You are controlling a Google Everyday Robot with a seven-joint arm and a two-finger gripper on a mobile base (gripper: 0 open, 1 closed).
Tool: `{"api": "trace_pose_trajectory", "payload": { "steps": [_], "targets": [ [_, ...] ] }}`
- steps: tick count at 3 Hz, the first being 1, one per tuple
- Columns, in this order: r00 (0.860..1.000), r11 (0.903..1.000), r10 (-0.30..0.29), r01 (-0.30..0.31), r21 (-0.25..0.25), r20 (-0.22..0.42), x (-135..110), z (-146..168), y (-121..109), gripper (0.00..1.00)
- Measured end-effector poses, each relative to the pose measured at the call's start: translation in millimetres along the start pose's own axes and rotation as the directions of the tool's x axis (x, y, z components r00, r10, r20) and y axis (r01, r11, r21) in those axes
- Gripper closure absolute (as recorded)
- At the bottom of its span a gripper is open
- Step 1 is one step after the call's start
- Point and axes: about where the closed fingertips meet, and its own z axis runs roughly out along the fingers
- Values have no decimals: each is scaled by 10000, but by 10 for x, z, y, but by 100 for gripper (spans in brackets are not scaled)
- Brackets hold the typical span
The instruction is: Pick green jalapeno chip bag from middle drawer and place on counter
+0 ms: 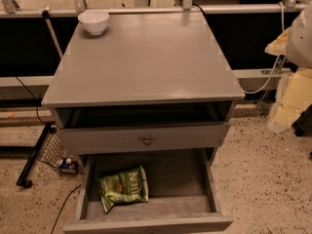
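Observation:
The green jalapeno chip bag [123, 186] lies flat on the floor of the open middle drawer [210, 184], towards its left front. The drawer is pulled far out at the bottom of the view. The counter [146, 57] is the broad grey top of the cabinet above it. My gripper [286, 108] shows as a pale yellowish shape at the right edge, beside the cabinet well above counter height. It is well to the right of the drawer, above it, and holds nothing that I can see.
A white bowl [93, 21] stands on the counter's far left corner. The drawer with the round metal knob [147, 141] sits slightly out above the middle drawer. A white cable [265, 82] hangs right of the cabinet. A black stand and small clutter [66, 164] sit on the floor at left.

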Motion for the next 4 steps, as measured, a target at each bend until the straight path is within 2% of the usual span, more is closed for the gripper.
{"api": "trace_pose_trajectory", "payload": {
  "steps": [1,2,3,4],
  "targets": [
    [10000,10000,0,0,2,1,0,0,0,0],
    [9985,9997,91,-78,-228,536,-23,228,23,0],
    [9841,9963,473,-341,-791,1712,-97,757,101,0],
    [9605,9907,896,-588,-1228,2634,-160,1188,174,0]
  ]
}}
